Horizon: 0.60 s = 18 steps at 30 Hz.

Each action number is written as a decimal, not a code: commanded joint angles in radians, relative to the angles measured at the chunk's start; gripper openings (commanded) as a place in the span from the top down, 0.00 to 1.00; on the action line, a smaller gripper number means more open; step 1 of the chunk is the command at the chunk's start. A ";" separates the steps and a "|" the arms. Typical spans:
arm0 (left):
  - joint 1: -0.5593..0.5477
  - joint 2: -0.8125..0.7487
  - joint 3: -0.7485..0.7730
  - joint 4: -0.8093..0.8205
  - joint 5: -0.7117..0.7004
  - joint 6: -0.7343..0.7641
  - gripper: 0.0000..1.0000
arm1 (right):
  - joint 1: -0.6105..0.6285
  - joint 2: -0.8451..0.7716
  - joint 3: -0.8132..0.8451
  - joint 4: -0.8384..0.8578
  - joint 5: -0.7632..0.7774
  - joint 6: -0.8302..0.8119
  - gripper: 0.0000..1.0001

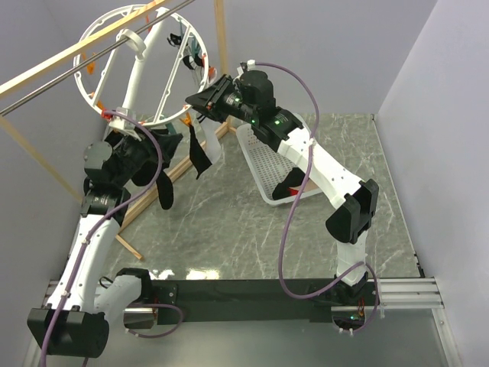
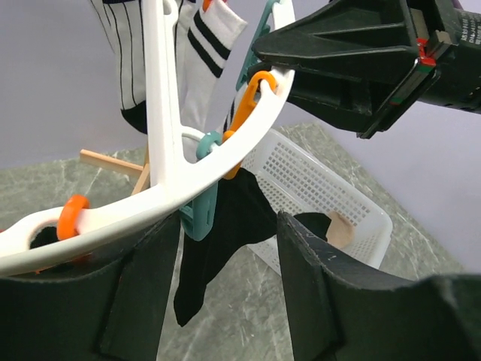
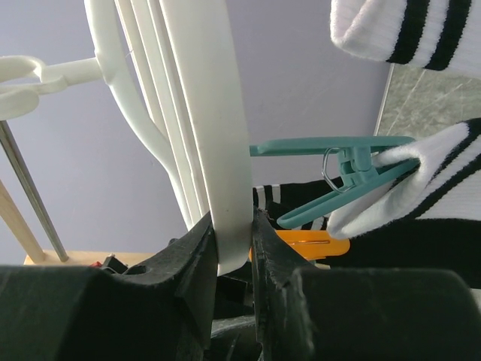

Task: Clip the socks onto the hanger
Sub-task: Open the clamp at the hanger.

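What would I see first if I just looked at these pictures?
The big round white hanger, hooked on a metal rod at the upper left, stands out first. The right gripper pinches its rim, right beside white striped socks held in a teal clip. A black sock dangles from the ring's lower edge, just in front of the open left gripper.

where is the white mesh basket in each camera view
Top external: the white mesh basket lies right of centre, down and right of the hanger.
Left wrist: basket at centre right, behind the hanging black sock.
Right wrist: not in view.
Shared landmark: the hanger, seen in all three views.
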 commanded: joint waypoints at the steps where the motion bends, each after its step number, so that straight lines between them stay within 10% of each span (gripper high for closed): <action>1: 0.013 -0.002 -0.005 0.101 -0.016 0.020 0.40 | 0.008 -0.041 0.035 0.056 -0.048 -0.004 0.83; 18: 0.056 0.037 0.004 0.114 -0.033 0.072 0.29 | 0.009 -0.043 0.032 0.063 -0.054 0.001 0.84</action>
